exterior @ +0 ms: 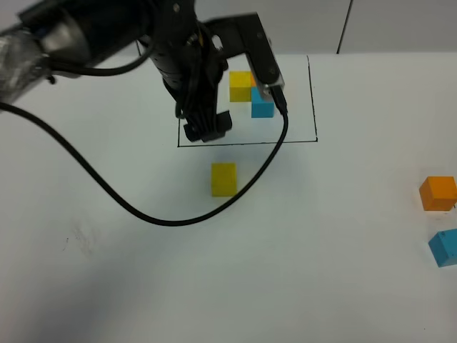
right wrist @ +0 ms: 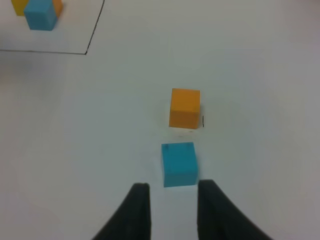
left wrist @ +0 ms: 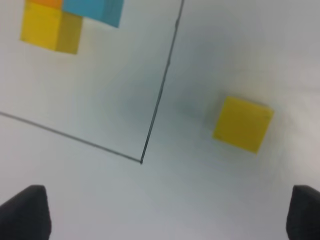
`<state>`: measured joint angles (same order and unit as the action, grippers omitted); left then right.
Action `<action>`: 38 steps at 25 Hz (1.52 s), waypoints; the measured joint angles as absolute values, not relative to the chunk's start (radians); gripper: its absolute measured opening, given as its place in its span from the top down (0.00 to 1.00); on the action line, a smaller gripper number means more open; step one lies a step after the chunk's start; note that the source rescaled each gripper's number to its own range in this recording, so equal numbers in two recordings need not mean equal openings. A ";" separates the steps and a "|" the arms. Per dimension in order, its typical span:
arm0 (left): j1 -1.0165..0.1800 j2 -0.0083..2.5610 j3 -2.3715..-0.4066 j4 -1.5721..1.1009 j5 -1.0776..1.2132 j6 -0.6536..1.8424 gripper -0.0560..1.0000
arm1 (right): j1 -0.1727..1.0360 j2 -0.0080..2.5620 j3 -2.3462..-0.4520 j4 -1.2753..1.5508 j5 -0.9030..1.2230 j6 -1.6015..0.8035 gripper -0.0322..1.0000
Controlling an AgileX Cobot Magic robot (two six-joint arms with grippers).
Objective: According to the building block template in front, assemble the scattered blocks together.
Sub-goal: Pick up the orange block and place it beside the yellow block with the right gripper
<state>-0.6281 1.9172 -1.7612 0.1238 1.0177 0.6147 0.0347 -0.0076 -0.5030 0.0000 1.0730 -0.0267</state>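
The building block template [exterior: 246,93] lies at the back, with a yellow cube [exterior: 240,86] and a blue cube [exterior: 262,105] inside a thin black frame [exterior: 246,141]; its orange cube is mostly hidden by the arm. It also shows in the left wrist view [left wrist: 50,27] and the right wrist view [right wrist: 40,14]. The loose yellow cube [exterior: 223,179] [left wrist: 242,124] sits just outside the frame. My left gripper [exterior: 207,130] [left wrist: 167,202] is open and empty above the frame's near left corner. The loose orange cube [exterior: 438,193] [right wrist: 185,107] and the loose blue cube [exterior: 444,247] [right wrist: 178,164] sit at the far right. My right gripper [right wrist: 173,189] is open, just short of the blue cube.
A black cable [exterior: 164,214] from the left arm loops over the white table [exterior: 321,271], passing close beside the loose yellow cube. The right arm is outside the exterior view.
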 joint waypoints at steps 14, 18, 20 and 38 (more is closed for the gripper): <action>-0.628 1.292 -1.748 0.160 1.197 0.475 0.24 | 0.035 -0.008 -0.503 0.000 1.073 -0.027 0.97; -0.628 1.084 -1.651 0.176 1.197 0.446 0.29 | 0.035 -0.008 -0.503 0.000 1.073 -0.027 0.97; -0.628 0.965 -1.565 0.207 1.197 0.434 0.29 | 0.035 -0.008 -0.503 0.000 1.073 -0.027 0.97; -0.477 0.135 -0.981 0.123 1.198 0.430 0.30 | 0.035 -0.008 -0.503 0.000 1.073 -0.027 0.97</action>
<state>-0.4773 0.1348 -0.9814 0.1231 1.1977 0.4304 0.0347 -0.0076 -0.5030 0.0000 1.0730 -0.0267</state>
